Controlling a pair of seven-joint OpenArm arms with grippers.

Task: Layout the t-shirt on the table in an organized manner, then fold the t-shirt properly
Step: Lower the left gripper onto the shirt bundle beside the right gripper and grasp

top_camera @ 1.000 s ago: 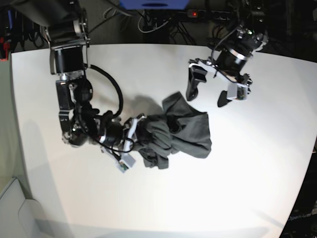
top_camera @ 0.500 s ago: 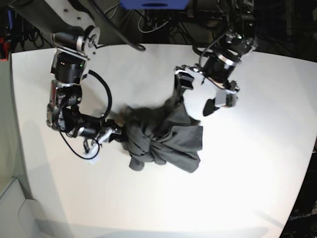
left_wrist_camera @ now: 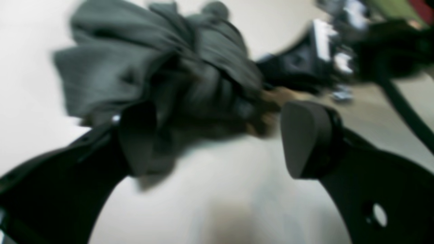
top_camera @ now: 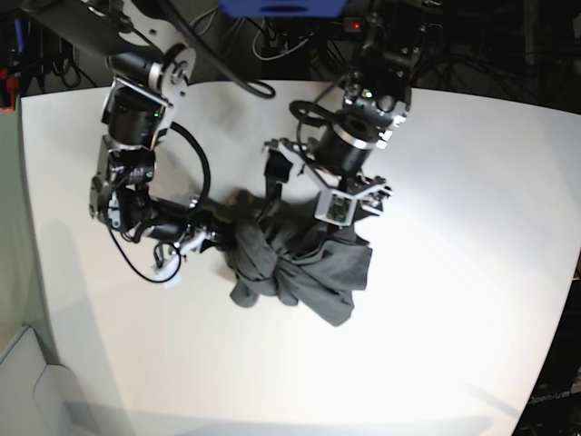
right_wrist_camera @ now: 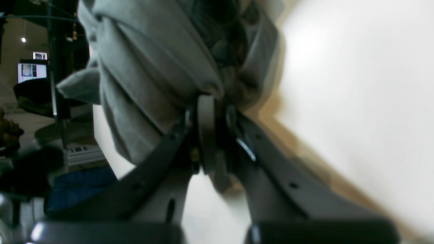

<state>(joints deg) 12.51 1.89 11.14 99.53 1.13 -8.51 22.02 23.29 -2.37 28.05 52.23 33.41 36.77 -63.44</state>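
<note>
The dark grey t-shirt [top_camera: 304,263] lies bunched and twisted near the middle of the white table [top_camera: 454,318]. My right gripper [top_camera: 214,240] is shut on the bundle's left end. In the right wrist view the gripper's [right_wrist_camera: 217,106] jaws pinch thick folds of t-shirt [right_wrist_camera: 152,61] just above the table [right_wrist_camera: 356,84]. My left gripper [top_camera: 304,188] hangs open over the shirt's far edge. In the blurred left wrist view its fingers [left_wrist_camera: 137,135] straddle the near side of the t-shirt [left_wrist_camera: 162,67], one finger overlapping the cloth, with nothing gripped.
Cables and a power strip [top_camera: 363,25] run along the dark area beyond the table's far edge. A blue object [top_camera: 281,7] sits at the top. The right arm's black cable [top_camera: 195,168] loops above the table at the left.
The right gripper has dragged the bunched shirt a little to the left. The left arm has swung left and down from the far right until it stands over the shirt's far edge.
</note>
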